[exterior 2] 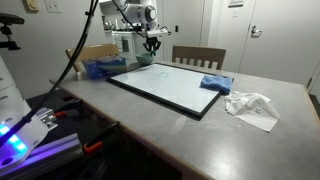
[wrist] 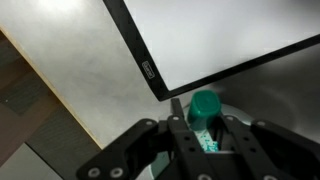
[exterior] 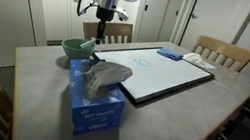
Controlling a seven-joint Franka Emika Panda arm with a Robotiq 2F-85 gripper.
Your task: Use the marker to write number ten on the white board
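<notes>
Closely, marker (wrist: 205,106) between hand (wrist: 208,136) fingers, beside white board (wrist: 230,40) corner

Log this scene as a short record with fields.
board: large white board with thin black frame, flat on the grey table
marker: slim green-capped marker, between the fingers of the gripper; whether clamped is unclear
gripper position: just off the board's corner
nearby: green bowl, blue tissue box, blue cloth pad, crumpled white tissue
</notes>
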